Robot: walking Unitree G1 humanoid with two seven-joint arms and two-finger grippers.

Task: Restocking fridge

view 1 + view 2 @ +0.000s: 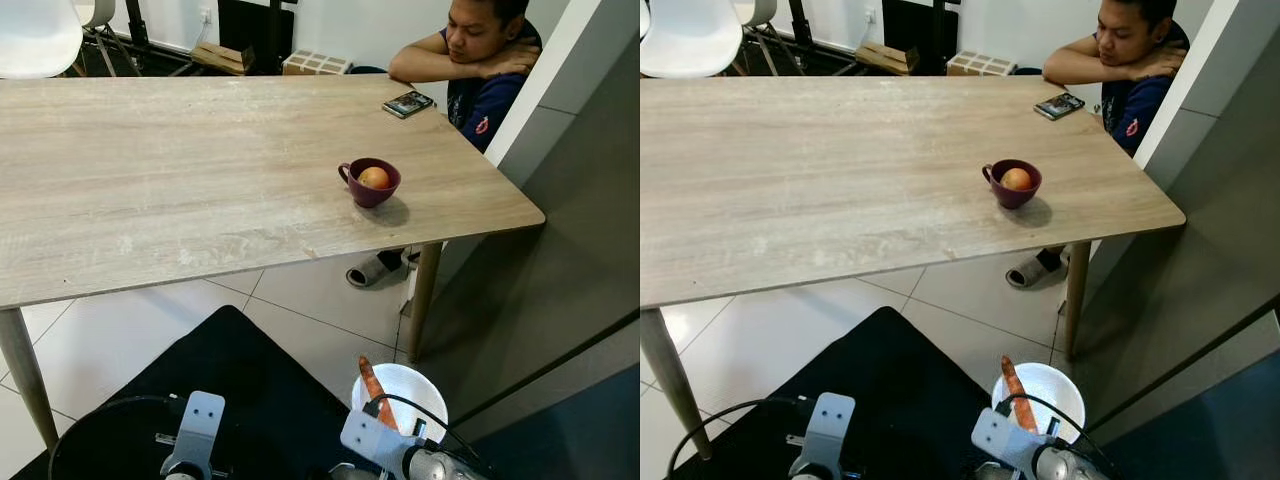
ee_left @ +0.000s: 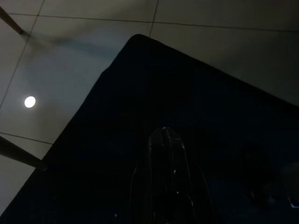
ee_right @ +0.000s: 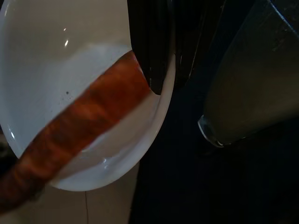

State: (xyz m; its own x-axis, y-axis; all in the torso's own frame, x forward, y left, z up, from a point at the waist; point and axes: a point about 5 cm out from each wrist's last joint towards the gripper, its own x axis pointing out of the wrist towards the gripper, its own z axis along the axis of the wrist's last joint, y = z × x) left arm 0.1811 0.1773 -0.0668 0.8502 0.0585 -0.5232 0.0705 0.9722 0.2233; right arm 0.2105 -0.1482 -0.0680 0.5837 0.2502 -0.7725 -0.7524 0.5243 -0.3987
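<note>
My right gripper (image 3: 169, 70) is shut on the rim of a white bowl (image 3: 70, 60), one finger inside the bowl and one outside. An orange carrot (image 3: 88, 121) lies across the bowl, its tip sticking up over the rim (image 1: 371, 382). I hold the bowl (image 1: 420, 388) low at my right side, above the tiled floor. My left gripper (image 2: 163, 140) hangs low on my left over a black surface, its fingers closed together with nothing between them. A maroon cup (image 1: 371, 184) holding a round orange fruit (image 1: 374, 177) stands on the wooden table (image 1: 180, 170), toward its right end.
A person (image 1: 480, 60) sits at the table's far right corner, arms folded on it, beside a phone (image 1: 408, 103). A tall grey panel (image 1: 570, 230) rises on my right. One sandalled foot (image 1: 375, 268) rests under the table. A white chair (image 1: 35, 35) stands at the far left.
</note>
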